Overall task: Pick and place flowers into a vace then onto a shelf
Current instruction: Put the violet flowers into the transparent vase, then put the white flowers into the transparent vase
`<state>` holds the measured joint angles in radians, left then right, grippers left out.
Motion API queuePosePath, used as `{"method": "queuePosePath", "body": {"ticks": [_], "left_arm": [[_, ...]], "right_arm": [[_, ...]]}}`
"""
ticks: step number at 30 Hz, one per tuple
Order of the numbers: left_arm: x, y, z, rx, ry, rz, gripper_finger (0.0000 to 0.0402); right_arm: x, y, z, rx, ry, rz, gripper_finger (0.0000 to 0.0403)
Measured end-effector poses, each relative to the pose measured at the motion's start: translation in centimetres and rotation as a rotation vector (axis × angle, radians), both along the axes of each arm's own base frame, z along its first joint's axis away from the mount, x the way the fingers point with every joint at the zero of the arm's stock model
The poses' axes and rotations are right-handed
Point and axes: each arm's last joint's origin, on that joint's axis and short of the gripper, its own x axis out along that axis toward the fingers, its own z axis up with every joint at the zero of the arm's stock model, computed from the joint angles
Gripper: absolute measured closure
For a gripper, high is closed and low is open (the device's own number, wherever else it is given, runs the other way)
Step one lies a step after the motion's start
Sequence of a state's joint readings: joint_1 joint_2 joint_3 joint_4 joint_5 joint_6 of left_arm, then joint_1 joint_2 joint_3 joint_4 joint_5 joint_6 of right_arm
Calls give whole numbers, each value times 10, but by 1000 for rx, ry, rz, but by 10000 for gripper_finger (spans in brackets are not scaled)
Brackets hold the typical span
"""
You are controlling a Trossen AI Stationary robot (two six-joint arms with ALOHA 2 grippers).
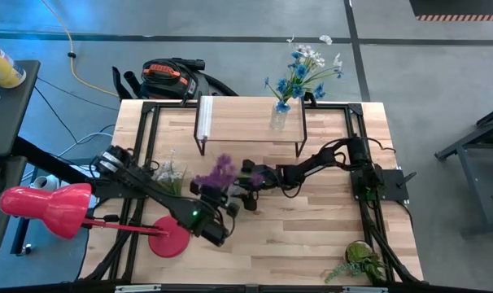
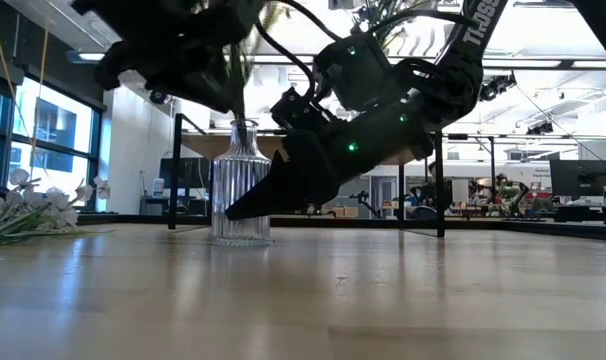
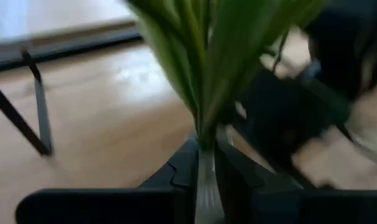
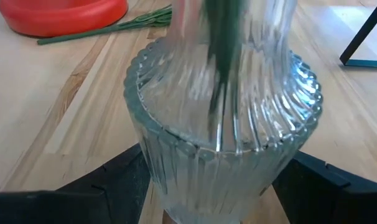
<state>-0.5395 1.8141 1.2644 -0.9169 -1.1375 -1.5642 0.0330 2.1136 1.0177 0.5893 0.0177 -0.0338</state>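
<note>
Seen from above, the purple flowers (image 1: 222, 169) bloom just beyond the left gripper (image 1: 218, 197) near the middle of the table. The right gripper (image 1: 246, 189) reaches in from the opposite side to meet it, and the shelf (image 1: 250, 122) stands farther off behind both. At table height the flower stems (image 2: 240, 125) run straight up and down. Their blossoms are out of sight above, and their cut ends drop from the left gripper overhead into the neck of the ribbed glass vase (image 2: 240, 185). The vase stands upright on the wood directly below that gripper, with the right gripper's dark fingers (image 2: 268, 198) wedged against its side. From the left wrist, the green stems fan upward and away out of the gripper. Its two fingers (image 3: 179, 177) are nearly together, pinching the pale stalk where the leaves gather. From the right wrist, the vase fills the gap between that gripper's fingers (image 4: 107, 183). They are spread wide and sit against the fluted wall on either side, clasping it low on the body. A dark green stem hangs down inside the glass, lengthwise with the vase and straight ahead of the gripper.
</note>
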Motion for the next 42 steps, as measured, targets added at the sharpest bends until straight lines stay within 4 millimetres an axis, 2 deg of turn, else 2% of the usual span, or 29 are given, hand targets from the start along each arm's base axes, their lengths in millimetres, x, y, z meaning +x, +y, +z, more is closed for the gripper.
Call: {"method": "queuePosePath", "body": {"ticks": [5, 8, 12, 16, 19, 22, 24, 27, 30, 35, 42], "left_arm": [[-5, -8, -1, -13, 19, -30, 301], [-8, -9, 0, -116, 90, -33, 294], [-19, -15, 10, -342, 63, 127, 289], [-39, -30, 27, -512, 52, 333, 289], [-50, -43, 32, -639, 167, 387, 289], [-57, -50, 33, -683, 238, 406, 289], [-60, -43, 28, -656, 295, 449, 289], [-67, -21, 24, -616, 382, 578, 289], [-76, -5, 18, -694, 378, 681, 289], [-83, 6, 13, -814, 246, 609, 289], [-91, 10, -17, -854, 259, 618, 289]], "right_arm": [[0, 0, 0, -1, 2, -2, 112], [-1, 0, -1, -8, 9, 1, 112], [-1, 0, -1, -10, 18, 1, 111], [-1, -1, -2, -12, 21, -2, 111], [-1, -1, -2, -13, 22, -2, 111], [-1, -3, -2, -5, 24, -8, 111], [-1, -6, -2, 5, 24, -19, 111], [-1, -10, -2, 24, 24, -37, 111], [-1, -13, -3, 34, 28, -41, 111], [-2, -14, -3, 40, 33, -50, 111], [-2, -21, -3, -23, 23, -185, 134]]}}
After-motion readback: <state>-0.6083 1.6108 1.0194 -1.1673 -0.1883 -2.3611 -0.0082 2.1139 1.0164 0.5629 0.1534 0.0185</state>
